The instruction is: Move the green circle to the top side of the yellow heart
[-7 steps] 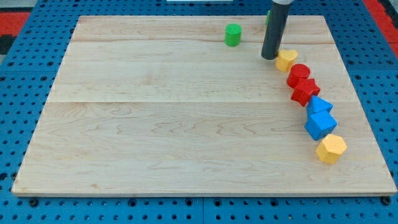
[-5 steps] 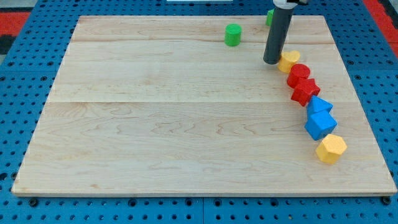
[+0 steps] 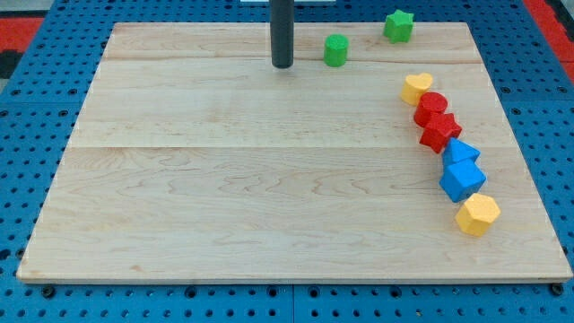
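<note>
My tip (image 3: pixel 282 65) sits on the board (image 3: pixel 224 179) at the far side, left of the green circle (image 3: pixel 335 50), near it but not touching. No jaws on this rig, just a bare rod, so nothing spread or pinched; it holds nothing.

Green circle is far-centre, well apart from the yellow heart (image 3: pixel 415 87), which lies to its right and a bit nearer. The heart heads a curved chain running nearer along the right: red circle (image 3: pixel 431 106), red star (image 3: pixel 439 130), two blue blocks (image 3: pixel 462 170), shapes unclear, then a yellow hexagon (image 3: pixel 477 214). Green star (image 3: pixel 398 26) sits at the far edge, right of the circle and beyond the heart.

Judgement: the tip is on the correct side, so the step in hand is a push rightward. To do it well:
- line up with the circle's centre; it is round and will probably slip off an off-centre push
- the circle looks roughly at the depth it needs, so push almost straight right
- stop with it just beyond the heart, not touching
- pass nearer than the green star; the gap between star and heart looks tight
- avoid nudging the heart, as it touches the red circle and the chain could shift.
</note>
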Controlling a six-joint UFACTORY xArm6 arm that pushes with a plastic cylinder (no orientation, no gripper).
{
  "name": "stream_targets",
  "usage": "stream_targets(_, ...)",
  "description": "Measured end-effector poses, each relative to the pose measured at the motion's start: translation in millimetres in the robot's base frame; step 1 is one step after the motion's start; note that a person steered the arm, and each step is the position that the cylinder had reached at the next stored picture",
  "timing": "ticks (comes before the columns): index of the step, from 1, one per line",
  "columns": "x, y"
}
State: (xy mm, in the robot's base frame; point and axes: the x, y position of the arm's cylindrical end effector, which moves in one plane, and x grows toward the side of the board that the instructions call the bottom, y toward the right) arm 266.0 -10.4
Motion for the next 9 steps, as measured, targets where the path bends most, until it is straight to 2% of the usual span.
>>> stream_targets(1, -21, 7)
stream_targets(3, -26, 43)
stream_targets(5, -2, 100)
stream_targets(7, 28, 124)
stream_targets(9, 32, 154)
